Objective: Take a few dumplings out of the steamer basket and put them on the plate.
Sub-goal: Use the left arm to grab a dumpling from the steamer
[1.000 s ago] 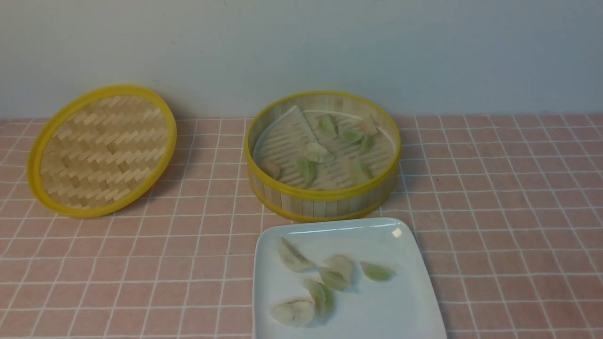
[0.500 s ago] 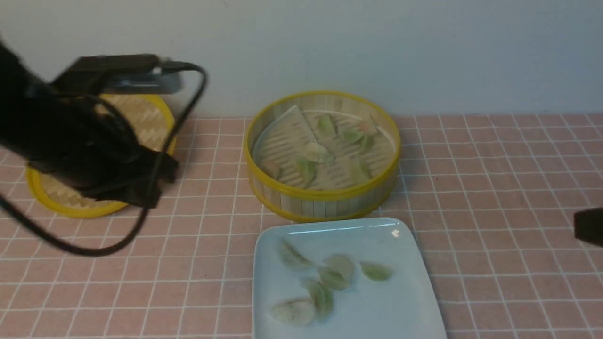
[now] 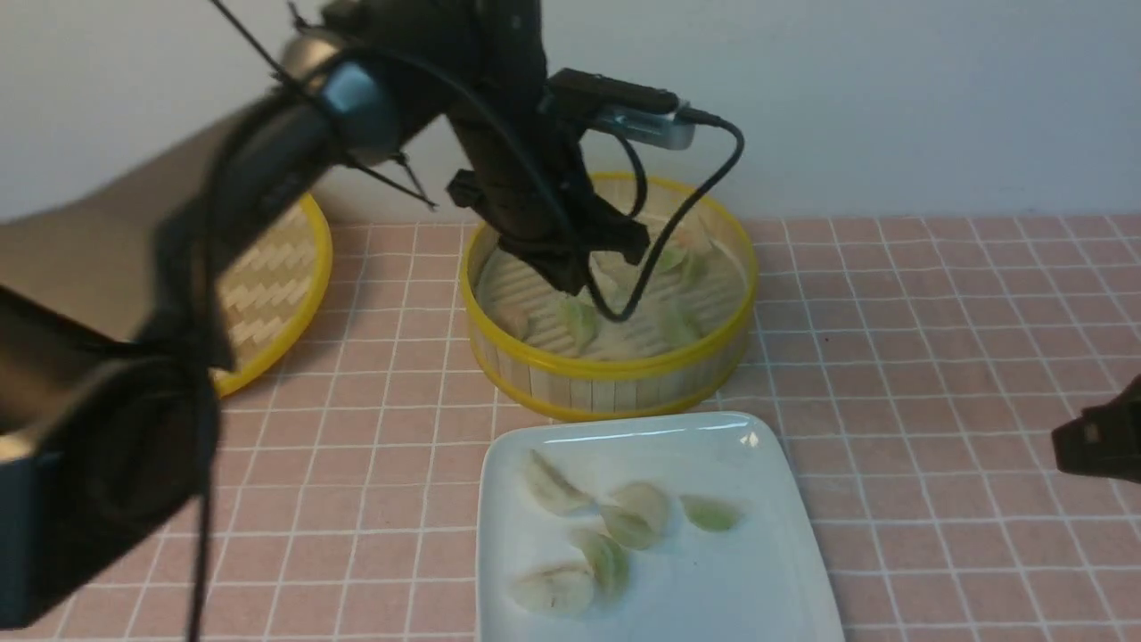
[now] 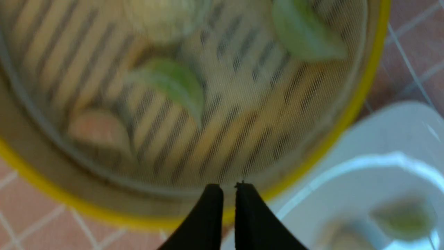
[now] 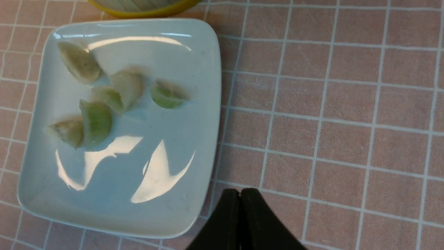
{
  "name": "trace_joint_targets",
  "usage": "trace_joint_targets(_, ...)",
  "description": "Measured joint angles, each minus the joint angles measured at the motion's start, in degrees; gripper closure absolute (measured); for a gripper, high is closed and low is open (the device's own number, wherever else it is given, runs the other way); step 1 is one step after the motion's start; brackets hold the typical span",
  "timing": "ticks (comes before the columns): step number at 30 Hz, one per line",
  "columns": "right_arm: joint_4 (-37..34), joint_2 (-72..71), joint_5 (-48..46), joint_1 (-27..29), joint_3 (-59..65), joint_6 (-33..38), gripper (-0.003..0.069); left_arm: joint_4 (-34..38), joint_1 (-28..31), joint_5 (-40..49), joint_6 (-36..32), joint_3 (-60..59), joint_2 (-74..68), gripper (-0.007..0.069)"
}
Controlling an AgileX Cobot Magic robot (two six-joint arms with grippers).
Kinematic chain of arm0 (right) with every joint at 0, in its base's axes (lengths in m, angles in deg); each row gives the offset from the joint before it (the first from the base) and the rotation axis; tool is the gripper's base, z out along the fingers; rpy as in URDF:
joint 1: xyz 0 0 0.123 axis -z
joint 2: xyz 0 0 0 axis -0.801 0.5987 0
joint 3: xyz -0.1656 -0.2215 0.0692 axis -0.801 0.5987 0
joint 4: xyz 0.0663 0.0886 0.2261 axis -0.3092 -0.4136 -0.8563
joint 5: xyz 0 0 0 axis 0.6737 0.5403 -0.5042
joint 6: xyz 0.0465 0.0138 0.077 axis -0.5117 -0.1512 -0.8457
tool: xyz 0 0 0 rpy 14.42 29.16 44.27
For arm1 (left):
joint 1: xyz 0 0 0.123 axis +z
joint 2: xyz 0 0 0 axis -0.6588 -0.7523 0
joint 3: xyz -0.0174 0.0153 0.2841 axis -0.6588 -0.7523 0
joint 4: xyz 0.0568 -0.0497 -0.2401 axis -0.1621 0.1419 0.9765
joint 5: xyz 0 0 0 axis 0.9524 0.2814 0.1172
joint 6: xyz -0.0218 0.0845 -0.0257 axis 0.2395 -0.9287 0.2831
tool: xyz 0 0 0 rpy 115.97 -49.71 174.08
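The steamer basket [image 3: 615, 379] stands mid-table with several pale green dumplings [image 3: 579, 319] on its ridged liner. My left gripper [image 3: 578, 272] hangs low over the basket's inside. In the left wrist view its fingertips [image 4: 229, 189] stand a narrow gap apart with nothing between them, just above the near rim [image 4: 350, 114], and a green dumpling [image 4: 173, 81] lies beyond them. In front of the basket, the white plate [image 3: 775, 571] holds several dumplings [image 3: 710, 514]. My right gripper [image 5: 240, 194] is shut and empty, over the tiles beside the plate's [image 5: 138, 215] corner.
The woven bamboo lid [image 3: 276, 285] lies tilted at the back left, partly behind my left arm. A cable from the left wrist loops down into the basket. Part of my right arm [image 3: 1096, 441] shows at the right edge. A pale wall closes the back.
My left arm has swung from over the lid to above the steamer basket, and its jaws have parted slightly. The right arm has edged a little further in at the right.
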Motion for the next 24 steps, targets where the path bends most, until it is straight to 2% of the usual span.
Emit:
trace_joint_targets(2, 0.05, 0.00, 0.00, 0.00, 0.00, 0.00, 0.0669, 0.07, -0.02, 0.04, 2.07, 6.47, -4.86, 0.0507)
trace_joint_targets(5, 0.05, 0.00, -0.12, 0.00, 0.00, 0.00, 0.0669, -0.65, -0.02, 0.26, 7.05, 14.58, -11.15, 0.0386)
trace_joint_targets(9, 0.05, 0.00, -0.63, 0.00, 0.00, 0.05, 0.0669, -3.55, -0.02, 0.63, 12.00, 16.47, -12.98, 0.0236)
trace_joint_targets(11, 0.05, 0.00, -0.76, 0.00, 0.00, 0.05, 0.0669, -4.15, -0.02, 0.92, 13.55, 16.67, -12.98, 0.0184)
trace_joint_targets(15, 0.05, 0.00, -0.74, 0.00, 0.00, 0.10, 0.0669, -5.43, -0.02, 0.98, 14.92, 16.98, -13.43, 0.0137)
trace_joint_targets(24, 0.05, 0.00, -0.09, 0.00, 0.00, 0.10, 0.0669, -6.51, 0.04, 0.74, 15.33, 17.05, -17.86, 0.0141)
